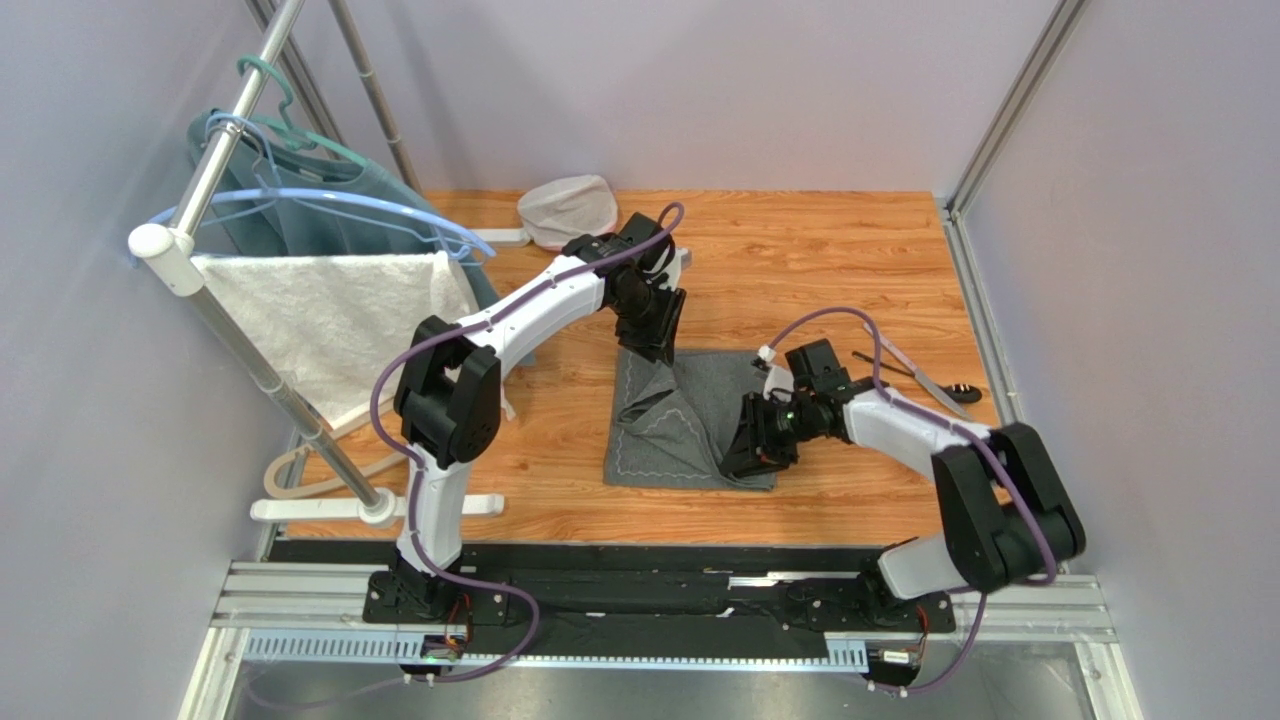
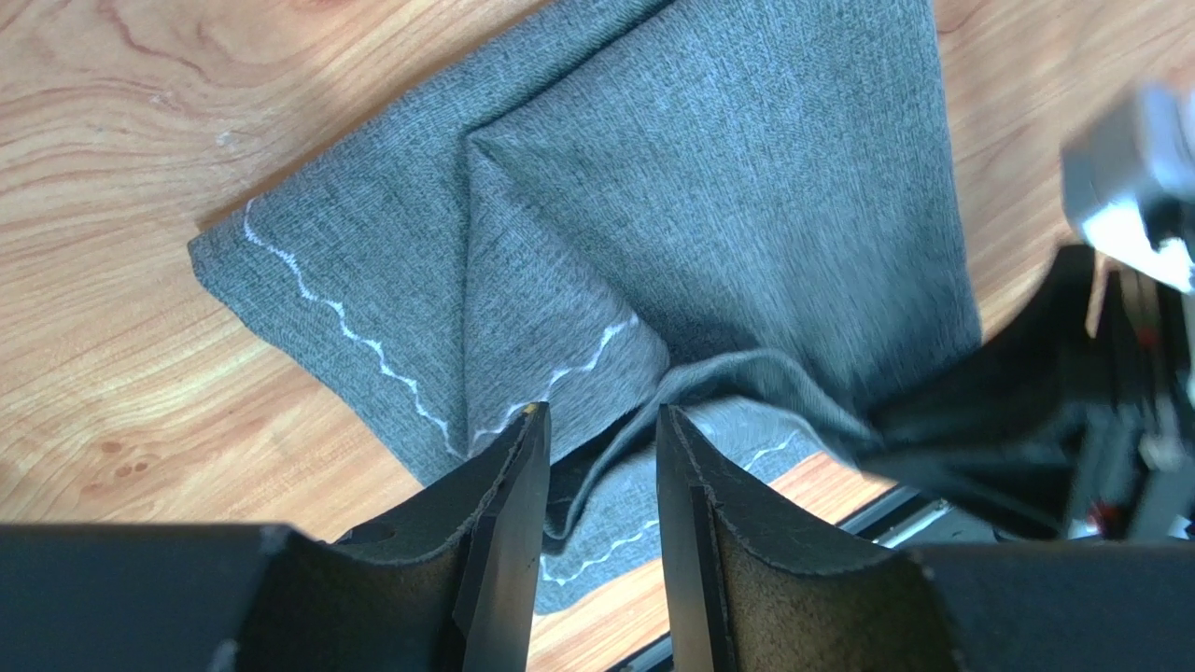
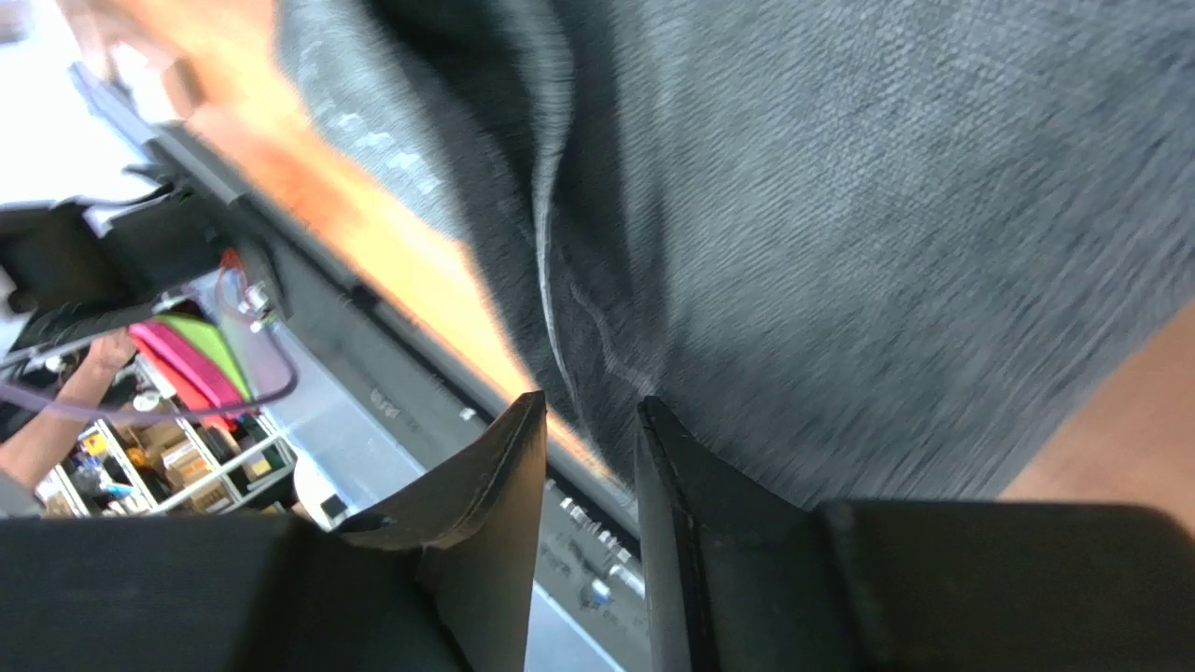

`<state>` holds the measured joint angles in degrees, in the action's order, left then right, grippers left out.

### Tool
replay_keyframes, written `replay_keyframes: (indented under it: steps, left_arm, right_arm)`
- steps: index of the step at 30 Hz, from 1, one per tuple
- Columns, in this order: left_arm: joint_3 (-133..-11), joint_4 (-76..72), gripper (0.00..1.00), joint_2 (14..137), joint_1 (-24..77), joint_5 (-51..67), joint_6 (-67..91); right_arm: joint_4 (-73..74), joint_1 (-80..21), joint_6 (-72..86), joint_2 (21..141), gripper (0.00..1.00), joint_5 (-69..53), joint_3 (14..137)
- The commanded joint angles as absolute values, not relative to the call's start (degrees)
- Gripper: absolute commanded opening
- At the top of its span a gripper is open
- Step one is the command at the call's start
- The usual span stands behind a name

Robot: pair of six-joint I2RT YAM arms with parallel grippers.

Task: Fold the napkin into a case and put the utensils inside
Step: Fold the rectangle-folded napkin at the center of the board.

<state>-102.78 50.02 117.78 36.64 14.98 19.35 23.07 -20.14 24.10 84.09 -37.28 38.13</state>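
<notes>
2 grippers are part open at the napkin (image 1: 679, 435) mid-table (image 1: 842, 255): left gripper (image 1: 652, 342) above its 11 o'clock side, right gripper (image 1: 748, 450) by its 4 o'clock edge. Uneven pulls could skew the fold, or a thin pinch could slip.

Rumpled grey napkin (image 1: 672, 432) on wooden table (image 1: 842, 255)

my left arm (image 1: 526, 308) and right arm (image 1: 902, 425) are white shells with black joints, purple cables (image 1: 830, 311) looping along them, black wedge fingers (image 2: 484, 546).
</notes>
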Motion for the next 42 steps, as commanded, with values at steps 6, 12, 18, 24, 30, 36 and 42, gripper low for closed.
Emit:
replay_keyframes:
  steps: [6, 12, 18, 24, 30, 36, 42]
  left_arm:
    - [-105.9, 50.1, 0.43, 117.51, 37.61, 14.25, 16.44]
    - [-109.25, 52.29, 0.43, 122.08, 39.73, 6.32, 15.29]
    - [-107.23, 51.5, 0.44, 122.26, 40.78, 7.91, 14.41]
    - [-105.29, 52.29, 0.44, 121.55, 40.78, 7.64, 16.08]
    - [-105.99, 55.28, 0.39, 123.31, 40.78, 5.72, 16.35]
    - [-106.88, 56.34, 0.22, 124.02, 39.47, 4.57, 15.91]
    - [-106.43, 53.36, 0.14, 122.34, 35.61, 2.9, 16.08]
  right_arm:
    - [21.71, -18.63, 24.35, 81.64, 0.41, -38.15, 45.16]
    - [21.8, -18.63, 23.73, 89.11, 0.47, -37.53, 52.9]
    - [19.87, -18.55, 24.61, 93.24, 0.49, -36.74, 54.23]
    - [14.42, -18.63, 27.15, 97.72, 0.53, -39.54, 53.88]
    - [11.08, -18.72, 28.3, 100.9, 0.57, -42.1, 54.75]
    - [10.28, -19.51, 28.56, 103.44, 0.57, -43.59, 56.34]
    - [9.76, -22.14, 28.83, 105.55, 0.57, -45.18, 57.22]
